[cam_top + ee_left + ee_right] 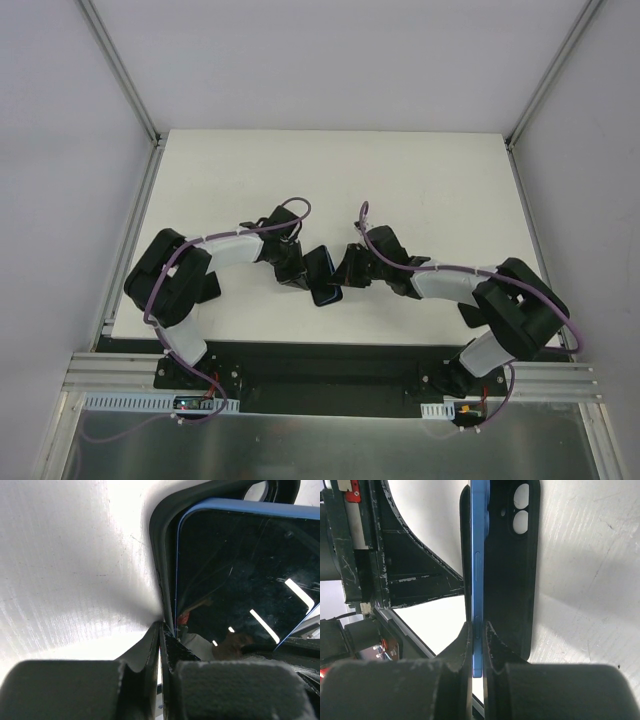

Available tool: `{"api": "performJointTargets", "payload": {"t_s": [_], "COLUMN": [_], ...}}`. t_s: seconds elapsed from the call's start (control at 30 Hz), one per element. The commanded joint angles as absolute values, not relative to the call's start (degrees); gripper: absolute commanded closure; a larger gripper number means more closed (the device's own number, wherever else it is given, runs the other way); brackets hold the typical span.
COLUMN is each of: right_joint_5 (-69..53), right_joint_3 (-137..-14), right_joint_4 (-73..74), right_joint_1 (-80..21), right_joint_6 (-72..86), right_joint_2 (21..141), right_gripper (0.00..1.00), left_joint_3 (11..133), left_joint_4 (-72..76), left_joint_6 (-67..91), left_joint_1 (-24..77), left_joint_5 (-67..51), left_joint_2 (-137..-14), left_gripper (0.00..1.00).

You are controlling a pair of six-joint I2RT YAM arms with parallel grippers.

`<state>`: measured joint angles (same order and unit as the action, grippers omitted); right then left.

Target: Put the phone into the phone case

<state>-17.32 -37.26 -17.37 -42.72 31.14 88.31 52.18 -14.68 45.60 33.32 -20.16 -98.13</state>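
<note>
Seating looks like the step in hand: my left tool (pixel 161 640) is pressed together on the rim of the phone case (pixel 162 540), so I should hold that shell steady and feed the phone (pixel 240 580) in corner-first, without twisting, until the lip catches all round. Phone is glossy black glass with a thin blue edge, lying partly against the all-black case with its camera cutout (pixel 520 510), over the table (pixel 60 555) between my arms. My right tool (pixel 478 640) pinches the phone's blue side edge.

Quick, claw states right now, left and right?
Left claw: closed, pinching the phone case rim.
Right claw: closed, gripping the phone by its edge.
</note>
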Motion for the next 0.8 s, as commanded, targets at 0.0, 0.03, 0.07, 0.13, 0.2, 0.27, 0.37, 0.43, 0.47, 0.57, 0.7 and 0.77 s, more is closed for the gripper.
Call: {"api": "performJointTargets", "payload": {"t_s": [0.0, 0.03, 0.07, 0.13, 0.2, 0.27, 0.37, 0.43, 0.47, 0.57, 0.7, 0.77], "right_joint_5": [-18.5, -18.8, -19.2, -19.8, -20.6, -21.6, -23.2, -24.1, -24.3, -25.8, -27.2, -27.1], "right_joint_3": [-36.5, -36.5, -36.5, -36.3, -36.2, -36.8, -37.4, -37.7, -37.8, -38.3, -39.2, -39.5], "right_joint_4": [-17.1, -16.8, -16.6, -16.3, -16.3, -16.3, -16.3, -16.0, -16.1, -16.2, -16.2, -16.2], "right_joint_1": [-43.3, -43.4, -43.3, -43.3, -43.3, -43.3, -43.3, -43.3, -43.3, -43.3, -43.3, -43.3], "right_joint_6": [27.8, 27.4, 26.6, 26.2, 26.2, 25.9, 25.4, 24.8, 24.6, 23.6, 22.5, 22.6], "right_joint_2": [90.6, 90.6, 90.6, 90.6, 91.1, 91.8, 92.5, 93.1, 93.8, 95.5, 97.5, 98.2], "right_gripper": [0.98, 0.98, 0.98, 0.98, 0.98, 0.98, 0.98, 0.98, 0.98, 0.98, 0.98, 0.98], "left_joint_3": [53.7, 53.7, 53.7, 54.6, 55.5, 57.3, 59.3, 60.2, 60.5, 61.3, 62.0, 62.1], "left_joint_4": [-16.4, -16.8, -17.0, -17.4, -18.0, -18.6, -19.4, -19.5, -19.5, -19.5, -19.5, -19.5], "left_joint_6": [44.1, 44.0, 43.8, 43.4, 42.7, 42.3, 42.1, 42.1, 42.0, 41.6, 40.9, 40.7], "left_joint_1": [32.1, 31.6, 31.0, 29.8, 29.4, 29.4, 29.4, 29.4, 29.4, 29.4, 29.4, 29.4], "left_joint_5": [-14.8, -14.2, -13.8, -13.0, -12.3, -11.3, -10.6, -10.7, -10.6, -10.6, -10.6, -10.7], "left_joint_2": [-99.3, -99.2, -99.3, -99.8, -100.5, -102.0, -103.9, -104.8, -105.1, -105.8, -105.9, -105.7], "left_gripper": [1.0, 1.0, 1.0, 1.0, 1.0, 1.0, 1.0, 1.0, 1.0, 1.0, 1.0, 1.0]}}
